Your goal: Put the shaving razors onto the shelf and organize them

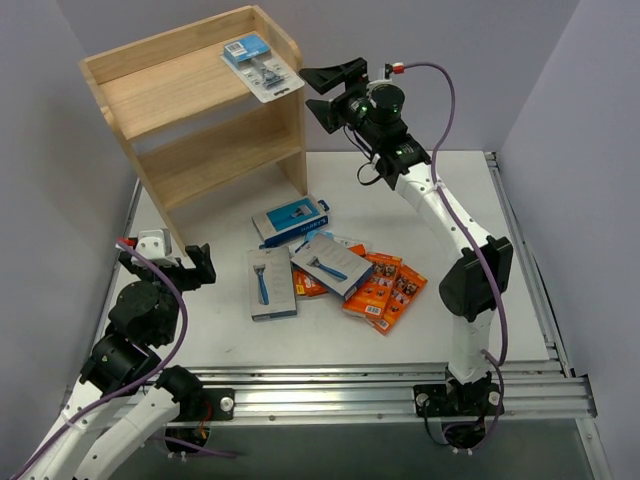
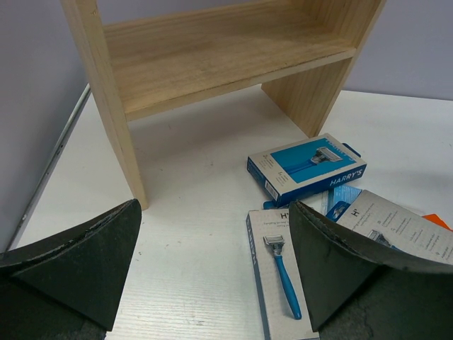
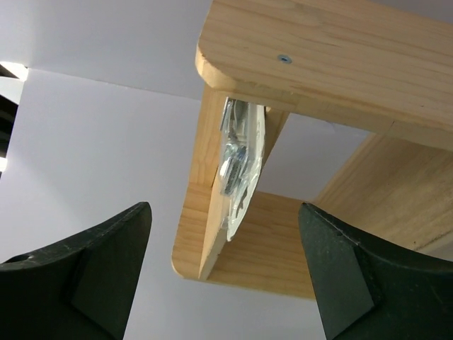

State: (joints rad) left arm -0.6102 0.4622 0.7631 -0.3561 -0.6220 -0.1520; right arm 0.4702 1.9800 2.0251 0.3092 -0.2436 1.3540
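The light wooden two-tier shelf [image 1: 170, 95] stands at the 11 o'clock corner of the white table [image 1: 450, 200]. One clear blister razor pack with a blue header [image 1: 260, 66] lies on the top tier at its right end, with one end jutting past the shelf's front edge. In the right wrist view this pack is seen edge-on against the top rim.

The right gripper [image 1: 312, 90] hovers at 3 o'clock of that pack, just beside it and apart from it. Its fingers stand wide with nothing between them.

The other razor packs lie at mid-table:
- A blue box marked HARRY'S [image 1: 290, 220] lies at 12 o'clock of the group.
- A grey box picturing a blue razor [image 1: 272, 283] lies flat at 8 o'clock.
- A second grey box [image 1: 330, 265] rests partly across the bright orange packs [image 1: 385, 288], which spread toward 4 o'clock.

The lower tier shows bare wood in the left wrist view.

The left gripper [image 1: 168, 262] hovers at 8 o'clock of the table, near the shelf's left foot. Its fingers are spread wide and empty, facing the blue box.
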